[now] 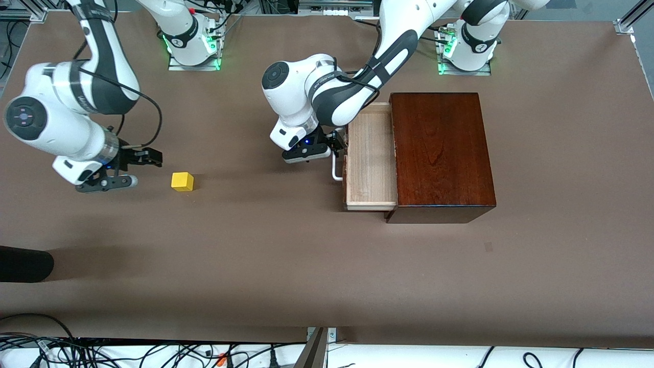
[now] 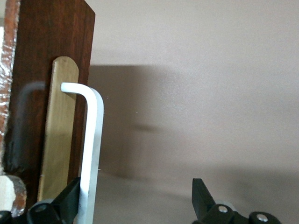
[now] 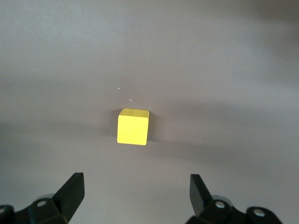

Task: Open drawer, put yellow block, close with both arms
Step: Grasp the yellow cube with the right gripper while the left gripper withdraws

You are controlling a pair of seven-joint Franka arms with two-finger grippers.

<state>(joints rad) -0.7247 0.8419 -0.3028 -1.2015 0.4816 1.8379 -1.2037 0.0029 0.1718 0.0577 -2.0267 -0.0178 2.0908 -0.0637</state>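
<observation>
The dark reddish-brown box (image 1: 439,153) stands toward the left arm's end of the table. Its drawer (image 1: 370,158) is pulled out, showing a pale, empty inside. My left gripper (image 1: 334,143) is open at the white handle (image 1: 335,171). In the left wrist view the handle (image 2: 91,140) runs past one finger (image 2: 70,198), which sits between the bar and the dark drawer front (image 2: 46,70). The left gripper (image 2: 135,200) holds nothing. The yellow block (image 1: 182,181) sits on the table toward the right arm's end. My right gripper (image 1: 150,157) is open beside it. In the right wrist view the block (image 3: 133,127) lies ahead of the open right gripper (image 3: 135,191).
A dark rounded object (image 1: 23,263) lies at the table's edge toward the right arm's end, nearer to the front camera. Cables (image 1: 153,352) run below the table's near edge. A small dark mark (image 1: 488,247) is on the brown tabletop, nearer to the camera than the box.
</observation>
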